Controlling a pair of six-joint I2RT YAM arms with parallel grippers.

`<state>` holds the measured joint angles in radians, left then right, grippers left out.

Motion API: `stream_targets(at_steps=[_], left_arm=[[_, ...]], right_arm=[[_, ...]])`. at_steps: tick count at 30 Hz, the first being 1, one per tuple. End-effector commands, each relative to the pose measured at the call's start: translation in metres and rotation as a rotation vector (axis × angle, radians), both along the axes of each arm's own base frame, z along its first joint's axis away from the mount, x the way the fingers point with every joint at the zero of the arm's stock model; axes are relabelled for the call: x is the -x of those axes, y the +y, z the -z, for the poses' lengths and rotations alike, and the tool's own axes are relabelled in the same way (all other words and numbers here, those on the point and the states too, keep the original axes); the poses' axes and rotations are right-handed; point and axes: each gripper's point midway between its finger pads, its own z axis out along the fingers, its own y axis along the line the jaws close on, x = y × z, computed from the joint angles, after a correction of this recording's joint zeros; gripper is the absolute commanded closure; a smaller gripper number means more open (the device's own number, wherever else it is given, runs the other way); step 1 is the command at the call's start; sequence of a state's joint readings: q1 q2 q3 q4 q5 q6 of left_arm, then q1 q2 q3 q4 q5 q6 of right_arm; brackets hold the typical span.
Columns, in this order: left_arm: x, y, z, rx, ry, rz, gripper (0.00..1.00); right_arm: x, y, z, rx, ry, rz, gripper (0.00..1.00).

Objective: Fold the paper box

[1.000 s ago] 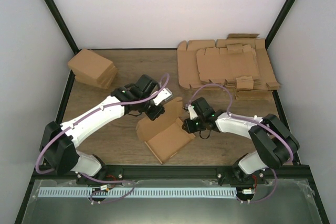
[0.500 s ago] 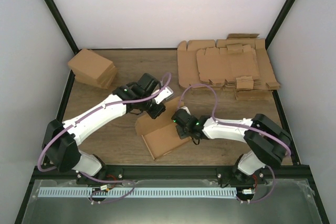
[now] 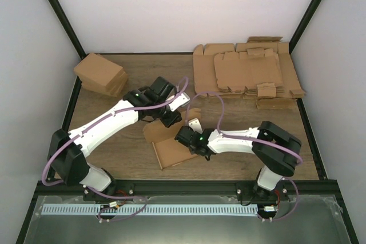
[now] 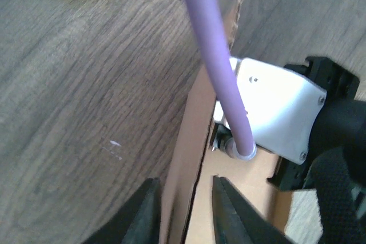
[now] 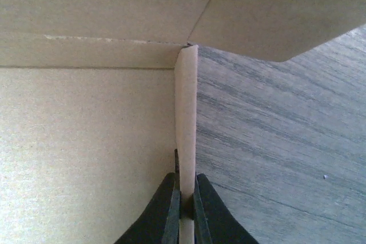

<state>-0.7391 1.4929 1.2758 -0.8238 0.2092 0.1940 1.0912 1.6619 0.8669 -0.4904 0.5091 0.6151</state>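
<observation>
The paper box [image 3: 171,151] lies half folded on the wooden table between the two arms, its base flat and its walls partly raised. My left gripper [image 3: 170,119] is at its far edge. In the left wrist view the fingers [image 4: 143,215] stand a little apart astride an upright box wall [image 4: 189,141], so the left gripper [image 4: 184,180] is open. My right gripper [image 3: 182,137] reaches in from the right. In the right wrist view the right gripper [image 5: 185,178] is shut on a thin upright side wall [image 5: 186,112], with the box floor [image 5: 86,152] to its left.
A thick pile of flat cardboard sheets [image 3: 246,75] lies at the back right. A pile of folded cartons [image 3: 102,74] sits at the back left. The right arm's white wrist [image 4: 274,112] and a purple cable [image 4: 211,44] hang close in front of the left camera.
The right gripper has turned and shut on the box's side wall. The box has slid left and lies flatter. The left jaws have parted slightly.
</observation>
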Motion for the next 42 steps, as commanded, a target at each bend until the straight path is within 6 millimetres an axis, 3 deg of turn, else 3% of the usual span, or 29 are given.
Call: stream_targets(at_steps=[1,6,9,14,18,22,23,25,28,36,42], left_arm=[[-0.004,-0.012,-0.025,0.092,-0.038,0.013,0.62],[-0.011,-0.007,-0.045,0.14,-0.104,-0.064,0.43],[-0.015,0.003,-0.066,0.174,-0.167,-0.13,0.25],[-0.019,0.039,-0.109,0.259,-0.293,-0.349,0.0],[-0.011,0.078,-0.119,0.318,-0.311,-0.571,0.0],[0.007,0.106,-0.107,0.404,-0.227,-0.761,0.0],[0.012,0.11,-0.103,0.429,-0.205,-0.787,0.0],[0.02,0.115,-0.093,0.47,-0.167,-0.82,0.0],[0.032,0.118,-0.078,0.522,-0.122,-0.837,0.0],[0.036,0.121,-0.035,0.48,-0.079,-0.856,0.0],[0.022,0.114,-0.016,0.497,-0.05,-0.815,0.02]], right_arm=[[0.007,-0.002,-0.002,-0.053,0.024,0.019,0.96],[0.006,-0.001,-0.004,-0.197,0.062,0.095,0.92],[0.002,-0.004,0.001,-0.286,0.103,0.166,0.92],[-0.004,-0.001,-0.001,-0.365,0.126,0.196,0.9],[-0.008,0.003,-0.013,-0.404,0.1,0.182,0.67],[-0.011,0.002,-0.034,-0.459,0.043,0.162,0.48],[-0.013,0.0,-0.041,-0.474,0.019,0.16,0.38],[-0.017,-0.001,-0.055,-0.502,-0.025,0.151,0.22],[-0.023,-0.001,-0.074,-0.529,-0.077,0.134,0.06],[-0.04,0.018,-0.113,-0.61,-0.109,-0.126,0.03],[-0.051,0.006,-0.146,-0.695,-0.169,-0.179,0.02]])
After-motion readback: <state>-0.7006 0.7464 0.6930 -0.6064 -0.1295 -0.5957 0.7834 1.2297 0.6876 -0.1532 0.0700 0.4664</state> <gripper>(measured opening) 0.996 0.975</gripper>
